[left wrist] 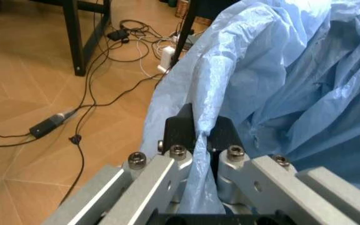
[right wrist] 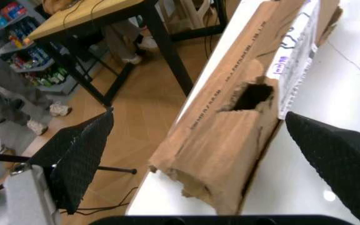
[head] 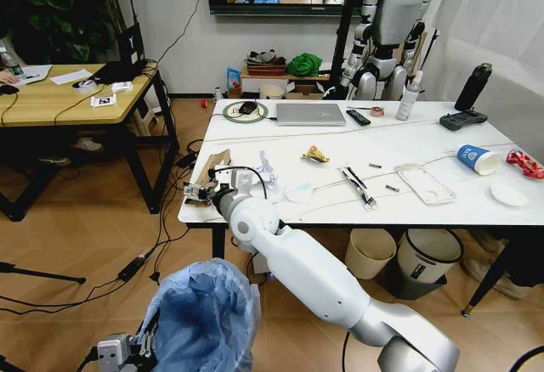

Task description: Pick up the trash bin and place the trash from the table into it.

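Here the right gripper [right wrist: 211, 154], fingers spread, straddles the brown cardboard piece [right wrist: 243, 98] at the table [head: 442, 206] corner, while the left gripper [left wrist: 200, 140] pinches the trash bin [head: 204, 317] liner below the table edge.

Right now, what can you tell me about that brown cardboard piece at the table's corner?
The brown cardboard piece is torn, creased corrugated board with a ragged hole in one face, printed lettering along it and a white label on one side. It lies on the near left corner of the table, one end reaching the edge. The right gripper has its open jaws either side of it, not yet closed.
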`<state>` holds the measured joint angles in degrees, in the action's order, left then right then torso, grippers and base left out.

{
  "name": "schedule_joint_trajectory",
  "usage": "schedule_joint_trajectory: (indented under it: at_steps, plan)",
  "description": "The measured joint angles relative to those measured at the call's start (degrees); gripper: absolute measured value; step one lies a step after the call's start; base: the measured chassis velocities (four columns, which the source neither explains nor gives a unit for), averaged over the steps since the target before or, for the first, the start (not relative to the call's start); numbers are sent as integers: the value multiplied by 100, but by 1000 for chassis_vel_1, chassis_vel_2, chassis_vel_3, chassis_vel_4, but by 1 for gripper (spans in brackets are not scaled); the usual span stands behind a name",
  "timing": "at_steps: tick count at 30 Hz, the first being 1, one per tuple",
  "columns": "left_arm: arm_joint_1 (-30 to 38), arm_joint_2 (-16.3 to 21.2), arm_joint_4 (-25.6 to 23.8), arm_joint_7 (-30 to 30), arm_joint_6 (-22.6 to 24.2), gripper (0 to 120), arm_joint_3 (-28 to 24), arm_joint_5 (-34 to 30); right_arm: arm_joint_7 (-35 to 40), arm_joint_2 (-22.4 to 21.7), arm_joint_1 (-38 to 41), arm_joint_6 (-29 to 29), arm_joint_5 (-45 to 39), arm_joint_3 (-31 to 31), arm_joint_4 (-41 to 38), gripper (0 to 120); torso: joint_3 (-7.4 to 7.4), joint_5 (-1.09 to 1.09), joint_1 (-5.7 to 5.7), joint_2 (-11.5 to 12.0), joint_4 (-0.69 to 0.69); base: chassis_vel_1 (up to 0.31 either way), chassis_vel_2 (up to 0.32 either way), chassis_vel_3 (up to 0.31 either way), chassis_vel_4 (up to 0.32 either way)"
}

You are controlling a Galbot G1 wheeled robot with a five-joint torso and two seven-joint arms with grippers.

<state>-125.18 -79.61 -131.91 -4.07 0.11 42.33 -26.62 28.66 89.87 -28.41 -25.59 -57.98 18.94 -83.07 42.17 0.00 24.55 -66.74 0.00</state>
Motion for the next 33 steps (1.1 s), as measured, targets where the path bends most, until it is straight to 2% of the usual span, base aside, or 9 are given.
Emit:
schedule_joint_trajectory:
  at_steps: [7, 11, 14, 18, 20, 25, 26, 29, 33]
  plan:
    - [29, 13, 9, -2, -3, 0, -3, -18, -52, -106, -29, 4, 41, 8, 76, 92, 0, 0, 0, 0, 0, 0, 0, 0, 0]
    - [55, 28, 8, 2, 7, 0, -2, -46, -48, -166, -74, 31, 41, 104, 16, 75, 0, 1, 0, 0, -1, 0, 0, 0, 0]
    - [60, 35, 8, 4, 9, 0, -4, -48, -38, -162, -75, 47, 40, 146, 2, 68, 0, 0, 0, 0, 0, 0, 0, 0, 0]
    - [61, 46, 1, 3, 10, 0, -1, -54, -29, -140, -43, 90, 38, 173, 3, 49, 0, 0, 0, 0, 0, 0, 0, 0, 0]
    - [65, 46, 1, 3, 10, 0, -1, -54, -29, -138, -35, 97, 37, 171, 4, 46, 0, 0, 0, 0, 0, 0, 0, 0, 0]
    - [88, 48, 24, 1, 5, 0, -12, -54, -28, -212, -26, 119, 30, 134, -19, 24, 0, 0, 0, 0, 0, 0, 0, 0, 0]
    - [88, 48, 24, 1, 5, 0, -12, -54, -28, -212, -26, 119, 30, 134, -19, 24, 0, 0, 0, 0, 0, 0, 0, 0, 0]
    - [107, 49, 43, 0, 5, 0, -33, -50, -30, -280, -32, 138, 28, 125, -72, 10, 0, 0, 0, 0, -1, 0, 0, 0, 0]
    - [124, 43, 54, -1, 4, 0, -58, -39, -32, -312, -33, 155, 24, 96, -103, 1, 0, 0, 0, 1, 0, 0, 0, 0, 0]
